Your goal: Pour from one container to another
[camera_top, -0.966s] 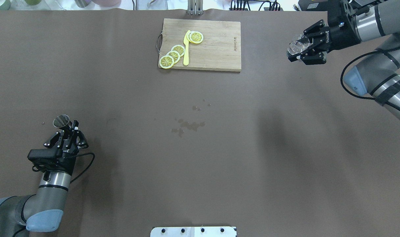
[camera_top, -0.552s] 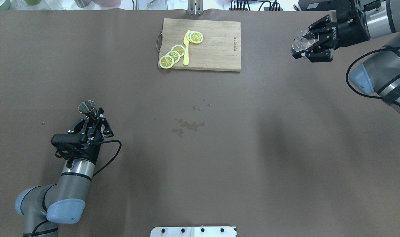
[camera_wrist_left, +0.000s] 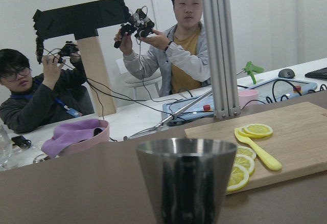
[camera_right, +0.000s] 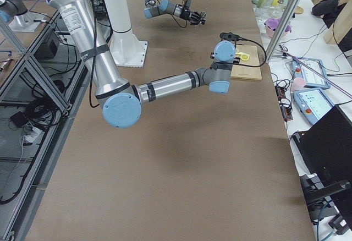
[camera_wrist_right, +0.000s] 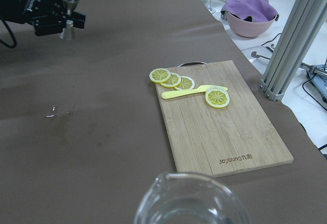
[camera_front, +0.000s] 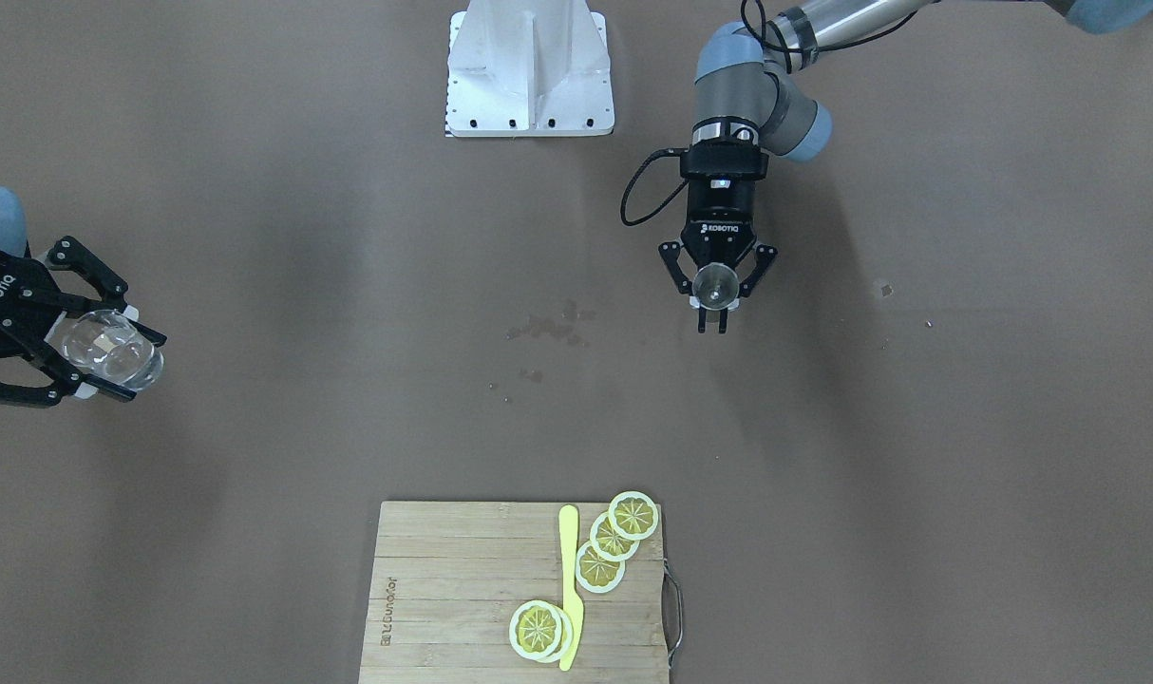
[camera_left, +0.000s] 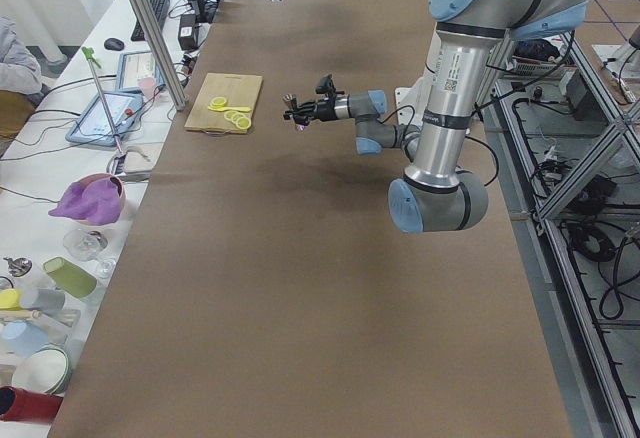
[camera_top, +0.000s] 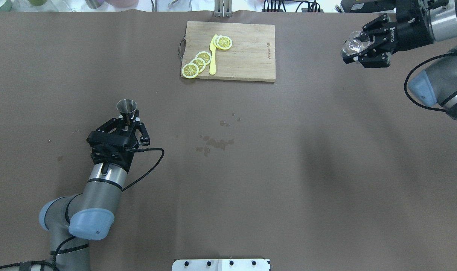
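We see the left gripper (camera_top: 128,119) over the left half of the bench (camera_top: 288,180), about midway between its near and far edges. It is pinching the narrow waist of a steel jigger (camera_top: 127,107), which stands upright with its mouth up. From the side view it looks lifted off the surface. The right gripper (camera_top: 355,48) hangs over the far right corner, clamped around a clear glass pitcher (camera_top: 353,40). We cannot tell whether the pitcher holds any liquid. The two containers are well apart, about half the bench's width between them. Against the middle of the far edge lies a wooden cutting board (camera_top: 251,56) carrying lemon slices (camera_top: 198,62) and a yellow knife (camera_top: 212,56). Near the bench's centre we note a cluster of wet spots (camera_top: 215,143). In the left wrist view, two people (camera_wrist_left: 179,65) sit beyond the far edge with handheld controllers raised.
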You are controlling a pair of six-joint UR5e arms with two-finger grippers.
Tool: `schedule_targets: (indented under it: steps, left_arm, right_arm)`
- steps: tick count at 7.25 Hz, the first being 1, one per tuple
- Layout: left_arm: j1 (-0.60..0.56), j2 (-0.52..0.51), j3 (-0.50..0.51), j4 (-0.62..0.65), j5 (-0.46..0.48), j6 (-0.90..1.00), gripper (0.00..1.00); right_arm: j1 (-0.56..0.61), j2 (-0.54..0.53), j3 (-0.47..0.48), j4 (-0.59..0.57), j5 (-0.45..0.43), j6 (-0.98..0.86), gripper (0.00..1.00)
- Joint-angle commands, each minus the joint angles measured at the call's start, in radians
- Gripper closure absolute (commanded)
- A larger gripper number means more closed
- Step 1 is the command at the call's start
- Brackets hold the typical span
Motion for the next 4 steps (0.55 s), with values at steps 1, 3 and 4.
schedule_targets:
  steps: [1, 3, 4]
  left_arm:
    - [-0.107, -0.165, 0.133, 0.000, -0.077, 0.032, 1.00]
    - [-0.128, -0.268, 0.245, -0.017, -0.100, 0.080, 1.00]
    - [-0.185, -0.268, 0.244, -0.055, -0.257, 0.084, 1.00]
  right_arm:
    - [0.023, 0.009, 0.025, -0.045, 0.049, -0.007, 1.00]
    - [0.002, 0.021, 0.085, -0.117, 0.047, -0.010, 1.00]
    - [-0.013, 0.053, 0.102, -0.145, 0.049, -0.013, 1.00]
